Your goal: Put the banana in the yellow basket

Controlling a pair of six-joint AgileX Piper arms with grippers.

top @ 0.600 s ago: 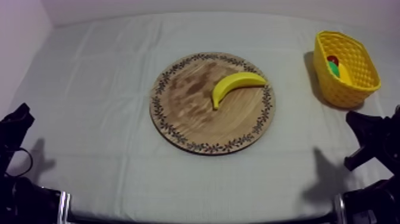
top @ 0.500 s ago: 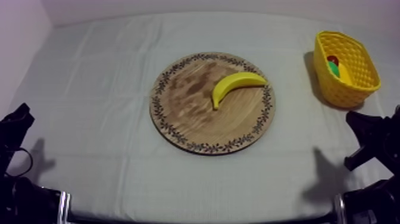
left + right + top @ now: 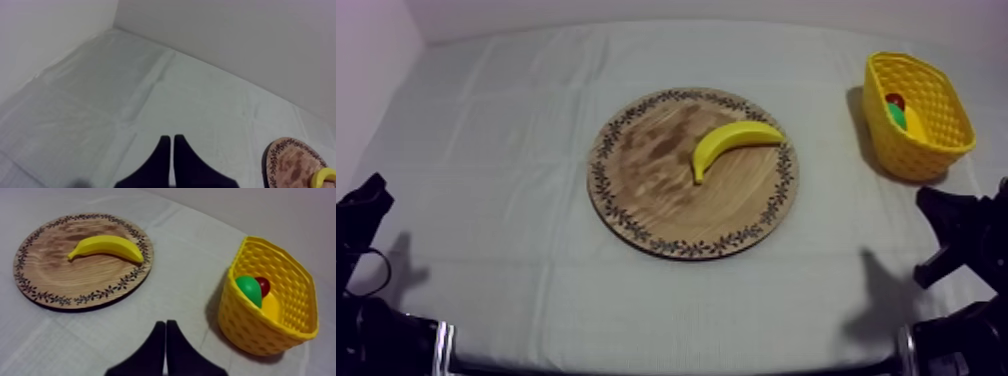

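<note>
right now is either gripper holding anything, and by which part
Nothing is held: left gripper and right gripper are shut empty; the banana lies on the wooden board.

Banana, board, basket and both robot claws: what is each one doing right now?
banana: lying on the wooden board, not held.
wooden board: flat on the cloth, carrying just the banana.
yellow basket: upright, apart from the board, with a green fruit, a small red fruit and a yellow piece inside.
left gripper: shut on nothing, above the cloth.
right gripper: shut on nothing, facing board and basket.
</note>
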